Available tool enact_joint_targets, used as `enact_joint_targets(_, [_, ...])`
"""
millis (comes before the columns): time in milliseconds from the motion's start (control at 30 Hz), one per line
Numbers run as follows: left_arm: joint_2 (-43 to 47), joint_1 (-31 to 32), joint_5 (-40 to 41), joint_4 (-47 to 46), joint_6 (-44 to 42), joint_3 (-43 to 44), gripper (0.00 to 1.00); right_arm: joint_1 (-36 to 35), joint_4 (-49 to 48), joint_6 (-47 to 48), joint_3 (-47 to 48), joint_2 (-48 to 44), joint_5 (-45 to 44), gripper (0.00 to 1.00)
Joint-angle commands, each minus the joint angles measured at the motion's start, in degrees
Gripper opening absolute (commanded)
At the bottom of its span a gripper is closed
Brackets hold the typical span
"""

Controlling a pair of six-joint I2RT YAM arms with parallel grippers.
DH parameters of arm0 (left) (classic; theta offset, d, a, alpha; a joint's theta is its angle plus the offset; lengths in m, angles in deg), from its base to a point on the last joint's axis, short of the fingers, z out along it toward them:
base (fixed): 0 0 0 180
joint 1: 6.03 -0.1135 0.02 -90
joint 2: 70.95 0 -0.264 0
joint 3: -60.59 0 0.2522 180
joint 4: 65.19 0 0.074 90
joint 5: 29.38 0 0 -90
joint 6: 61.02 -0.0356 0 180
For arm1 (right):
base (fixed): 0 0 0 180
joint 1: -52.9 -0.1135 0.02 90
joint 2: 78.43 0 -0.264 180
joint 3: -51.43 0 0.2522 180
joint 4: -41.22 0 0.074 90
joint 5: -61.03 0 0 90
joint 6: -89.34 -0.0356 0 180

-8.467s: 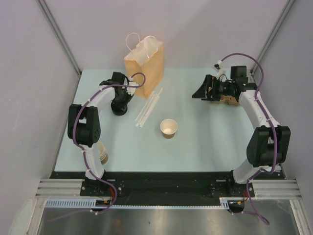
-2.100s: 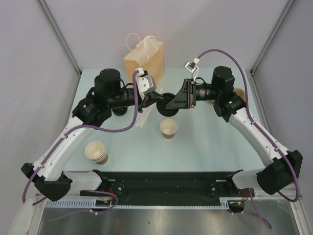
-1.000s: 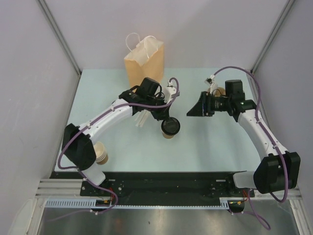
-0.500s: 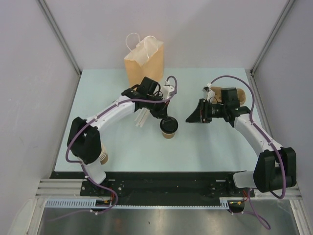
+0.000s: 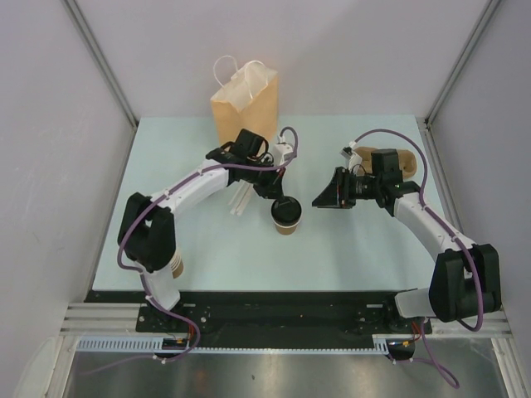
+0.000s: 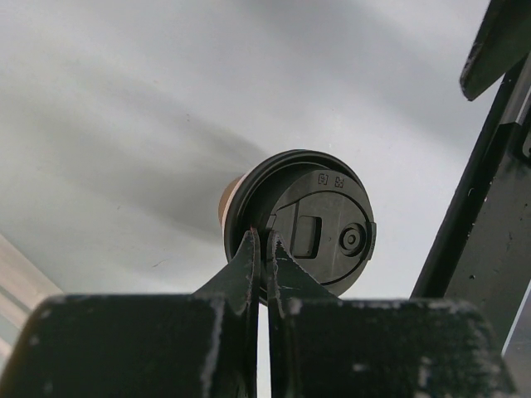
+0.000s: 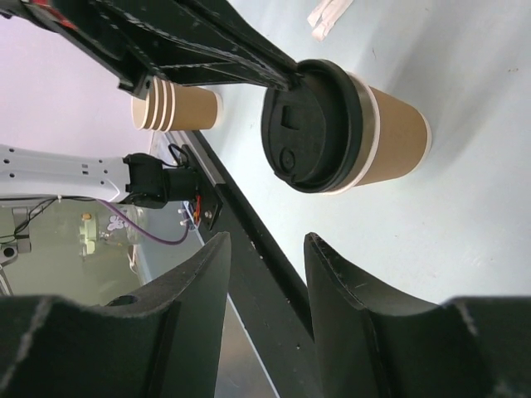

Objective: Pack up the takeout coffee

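Right wrist: tan cup [image 7: 394, 137], black lid [image 7: 307, 124] on; left claw [image 6: 265, 242] pinching lid rim; right claw [image 7: 267, 249] half-open, empty

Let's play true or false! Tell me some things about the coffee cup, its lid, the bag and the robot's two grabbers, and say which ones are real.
1. The black lid sits on top of the cup. True.
2. The right gripper is squeezing the cup. False: its jaws are open and empty, and it is off to one side of the cup.
3. The left gripper pinches the edge of the black lid. True.
4. The cup is inside the paper bag. False: the cup stands on the table, in front of the paper bag.
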Motion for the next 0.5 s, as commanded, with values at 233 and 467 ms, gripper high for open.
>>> enact_joint_targets(233, [-2.58,0.09,-2.21,-0.45,-2.47,1.1,0.0,-0.55,-3.3,-0.83,0.06,0.25,1.66,0.46])
enact_joint_targets(467, [-2.84,0.01,-1.86,-0.36,-2.91,0.39,0.0,-0.73,-3.12,-0.65,0.14,0.51,2.01,0.46])
